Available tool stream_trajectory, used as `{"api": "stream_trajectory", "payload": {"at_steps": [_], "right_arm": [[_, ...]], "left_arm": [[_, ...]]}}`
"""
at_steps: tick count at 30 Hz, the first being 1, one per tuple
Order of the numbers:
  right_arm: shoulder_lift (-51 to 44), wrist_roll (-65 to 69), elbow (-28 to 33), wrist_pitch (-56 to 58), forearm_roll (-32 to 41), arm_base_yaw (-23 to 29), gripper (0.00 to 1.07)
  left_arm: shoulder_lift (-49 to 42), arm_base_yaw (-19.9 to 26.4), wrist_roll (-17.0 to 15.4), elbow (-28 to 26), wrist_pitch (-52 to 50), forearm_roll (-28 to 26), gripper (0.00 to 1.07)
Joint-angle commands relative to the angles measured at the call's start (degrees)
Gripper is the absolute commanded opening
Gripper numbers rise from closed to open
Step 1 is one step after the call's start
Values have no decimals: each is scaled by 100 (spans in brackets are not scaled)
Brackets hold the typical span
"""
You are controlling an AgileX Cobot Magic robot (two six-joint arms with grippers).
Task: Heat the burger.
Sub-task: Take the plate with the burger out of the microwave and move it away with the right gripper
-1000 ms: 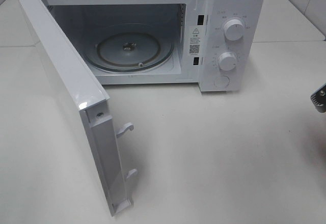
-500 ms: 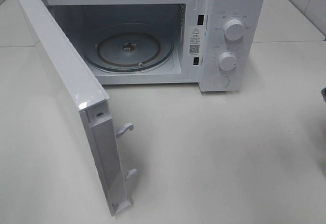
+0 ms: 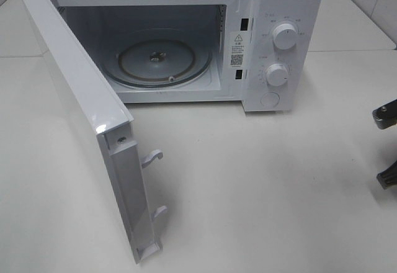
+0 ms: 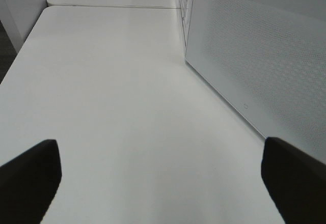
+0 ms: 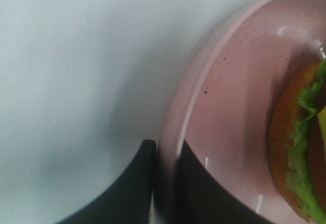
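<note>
In the right wrist view the burger (image 5: 300, 147) lies on a pink plate (image 5: 239, 96); only part of its brown bun and green lettuce shows. My right gripper (image 5: 165, 180) is shut on the plate's rim, one dark finger (image 5: 135, 188) outside it and the other over the plate. In the high view only dark parts of that gripper (image 3: 386, 116) show at the right edge; burger and plate are out of that frame. The left gripper (image 4: 160, 183) is open over bare table, beside the microwave door (image 4: 265, 56).
A white microwave (image 3: 279, 12) stands at the back with its door (image 3: 80, 111) swung wide open toward the front left. Its glass turntable (image 3: 158, 62) holds nothing. Two knobs (image 3: 285, 36) sit on its right panel. White table (image 3: 260, 180) spreads in front.
At the right edge of the high view the right gripper had nearly slid out of frame, and now two dark parts of it show there. Microwave and door have not moved.
</note>
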Motion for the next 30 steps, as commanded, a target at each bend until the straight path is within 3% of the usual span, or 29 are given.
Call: {"api": "stream_trajectory", "payload": {"at_steps": [1,3,6,8,9,11,14,16,20,24,27,29,30], "right_arm": [[40,149,-74,52,-149,-17,17],[52,149,-74,-74,-149,-17,29],[52,149,-74,-103,-149,-17,33],[34,126,-74,-155,69,-17,56],[34,126,-74,-155,69,-17,56],[11,126,-74,-155,338,-17,72],[-52,126,-74,-143,504,-17,76],[-212,126,-74,-138,705,-17,87],[-413,-40,-120,-155,968,-11,86],[-814,-877,-229,-109,1896,-11,85],[-922,-1112,-241,-109,2149,-11,84],[-1289,-2131,-304,63,3306,-11,83],[-1289,-2131,-304,63,3306,-11,83]], "left_arm": [[-23,23,-29,6,-11,-29,101],[-23,23,-29,6,-11,-29,101],[-23,23,-29,6,-11,-29,101],[-23,23,-29,6,-11,-29,101],[-23,23,-29,6,-11,-29,101],[-23,23,-29,6,-11,-29,101],[-23,23,-29,6,-11,-29,101],[-23,23,-29,6,-11,-29,101],[-23,23,-29,6,-11,-29,101],[-23,23,-29,6,-11,-29,101],[-23,23,-29,6,-11,-29,101],[-23,23,-29,6,-11,-29,101],[-23,23,-29,6,-11,-29,101]]}}
